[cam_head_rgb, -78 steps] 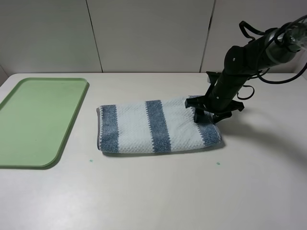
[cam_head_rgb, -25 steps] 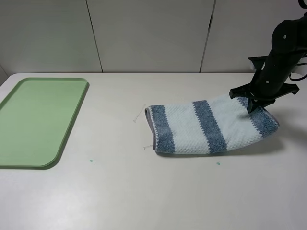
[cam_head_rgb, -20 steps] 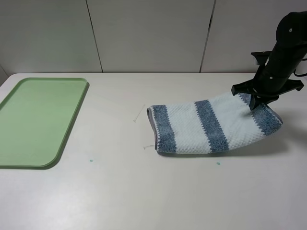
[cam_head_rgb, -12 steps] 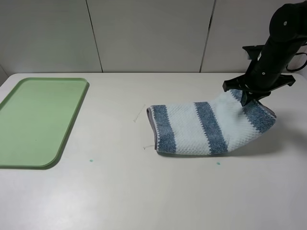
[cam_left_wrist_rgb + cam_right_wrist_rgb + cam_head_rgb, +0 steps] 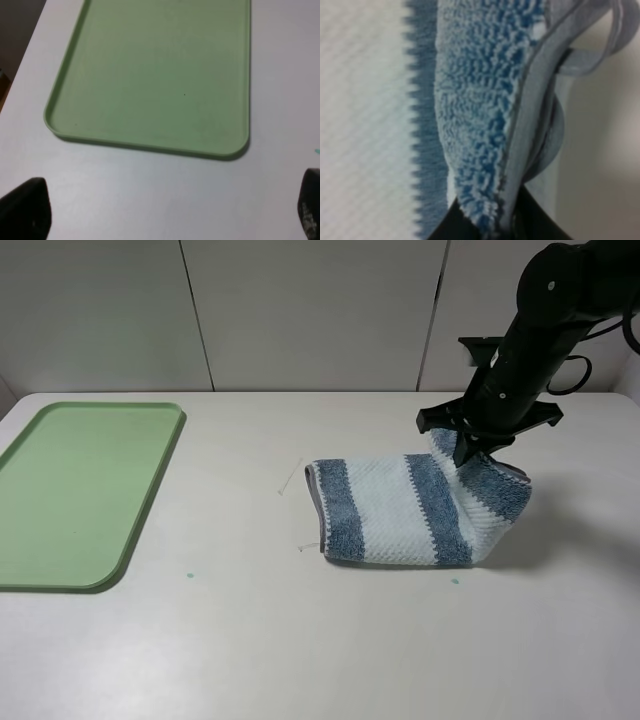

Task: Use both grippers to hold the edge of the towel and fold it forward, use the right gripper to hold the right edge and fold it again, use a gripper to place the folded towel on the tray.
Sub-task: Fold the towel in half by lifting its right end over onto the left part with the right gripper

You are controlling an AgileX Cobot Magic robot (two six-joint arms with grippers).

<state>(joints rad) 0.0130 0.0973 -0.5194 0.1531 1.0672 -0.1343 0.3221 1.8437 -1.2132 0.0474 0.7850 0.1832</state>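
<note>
The blue-and-white striped towel lies folded in a long band on the table, right of centre. My right gripper is shut on the towel's right edge and holds it up, curled back over the band. In the right wrist view the blue stripe and the grey piped edge of the towel run down into the right gripper. The light-green tray lies flat at the far left. In the left wrist view the left gripper hangs open in front of the tray; only its dark fingertips show.
Bare white table surrounds the towel. Two small green specks mark the table near the front. Thin loose threads lie beside the towel's left end. A panelled wall stands behind the table.
The right gripper first dragged the towel to the right, then lifted its right edge and carried it up and leftward, so the right end now curls over the band. The tray has not moved.
</note>
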